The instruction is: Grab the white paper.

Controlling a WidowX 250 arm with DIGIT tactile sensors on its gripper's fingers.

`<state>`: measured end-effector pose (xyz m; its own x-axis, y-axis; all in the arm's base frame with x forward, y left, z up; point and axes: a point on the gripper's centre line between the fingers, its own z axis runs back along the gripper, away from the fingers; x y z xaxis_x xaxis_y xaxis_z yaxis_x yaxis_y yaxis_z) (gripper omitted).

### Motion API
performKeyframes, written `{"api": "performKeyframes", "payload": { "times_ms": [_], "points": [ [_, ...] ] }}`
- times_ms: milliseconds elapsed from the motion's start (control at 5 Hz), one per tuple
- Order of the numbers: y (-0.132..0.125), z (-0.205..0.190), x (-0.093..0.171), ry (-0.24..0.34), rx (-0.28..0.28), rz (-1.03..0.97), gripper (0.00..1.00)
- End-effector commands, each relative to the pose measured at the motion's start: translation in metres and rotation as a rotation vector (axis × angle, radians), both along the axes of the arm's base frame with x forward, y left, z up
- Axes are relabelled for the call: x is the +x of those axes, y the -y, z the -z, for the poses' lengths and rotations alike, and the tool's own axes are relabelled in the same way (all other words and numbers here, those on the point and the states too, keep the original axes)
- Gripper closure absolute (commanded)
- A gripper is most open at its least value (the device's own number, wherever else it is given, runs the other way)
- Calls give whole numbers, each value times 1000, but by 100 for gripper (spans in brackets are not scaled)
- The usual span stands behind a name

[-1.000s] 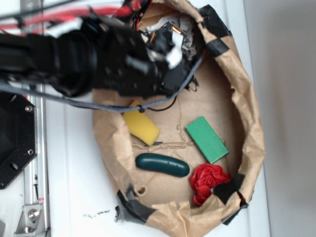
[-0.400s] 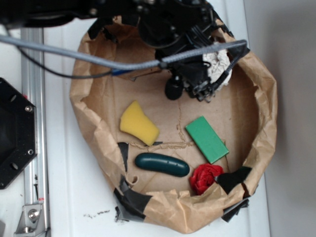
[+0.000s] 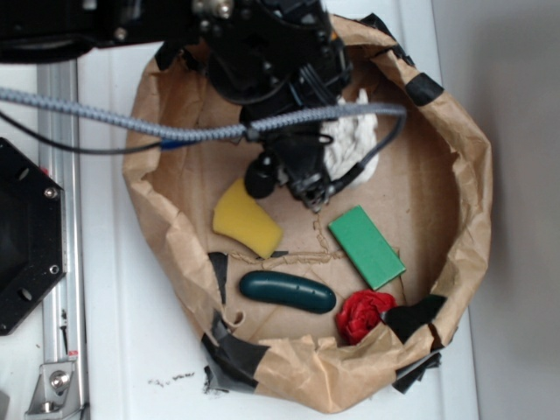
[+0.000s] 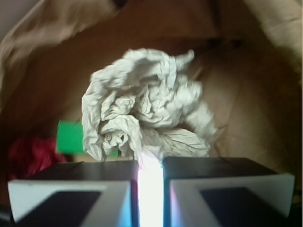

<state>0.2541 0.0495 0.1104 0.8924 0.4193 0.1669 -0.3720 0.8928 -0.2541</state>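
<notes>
Wrist view: gripper (image 4: 150, 189) clamped on white paper (image 4: 142, 125), off-white crumpled wad, ruffled edges.

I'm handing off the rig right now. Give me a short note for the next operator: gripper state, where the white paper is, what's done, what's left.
Gripper: fingers shut on a fold of the white paper; only a narrow gap shows between them in the wrist view.
White paper: pinched at its lower edge, just ahead of the fingers, over the upper right of the brown paper bowl.
Other things in the bowl: yellow sponge, green block, dark green oblong, red wad, none of them touched.
Done: the grab.
Left: confirm the hold is firm; whether the paper is clear of the floor of the bowl cannot be told.
</notes>
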Motion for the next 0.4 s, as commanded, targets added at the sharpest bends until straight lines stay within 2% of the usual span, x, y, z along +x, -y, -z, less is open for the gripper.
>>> {"api": "performKeyframes", "payload": {
  "times_ms": [0,200],
  "points": [
    [-12,-15,-39,130,78,-20,100],
    [-10,-15,-42,213,135,-80,100]
  ]
}}
